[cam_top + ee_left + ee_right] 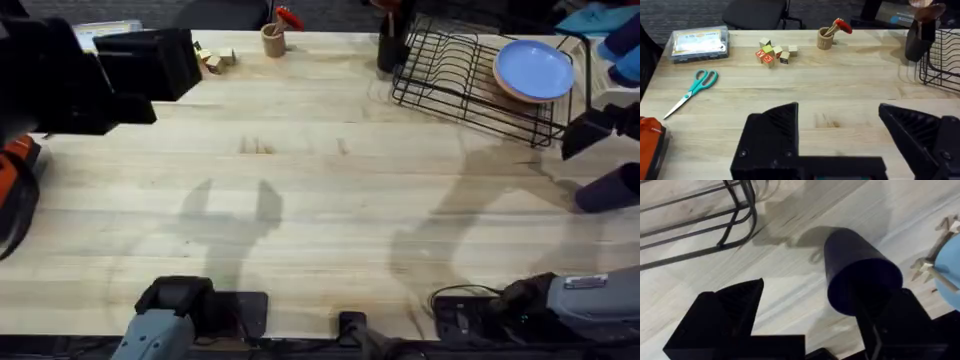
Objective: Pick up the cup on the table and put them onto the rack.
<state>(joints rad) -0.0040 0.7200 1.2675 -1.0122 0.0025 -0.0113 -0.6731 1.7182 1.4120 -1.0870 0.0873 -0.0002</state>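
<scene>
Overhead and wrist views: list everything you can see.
Light-wood butcher-block table: one, tan, under everything.
Black wire dish rack: one, black, far right.
Round plate: one, light blue, in the rack.
Small round cup: one, navy, right edge.
Tall utensil holder: one, black, left of the rack.
Small wooden cup: one, tan, far edge.
Toy blocks: several, wood and coloured, far left.
Scissors: one, teal handles, left side.
Clear plastic box: one, far left corner.
Left gripper: one, black, open.
Right gripper: one, black, open, beside the cup.

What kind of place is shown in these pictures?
Probably a robot test bench staged with kitchen things, not a real kitchen. A black wire dish rack holding a blue plate stands on a butcher-block table, with toy blocks and scissors also lying on it.
</scene>
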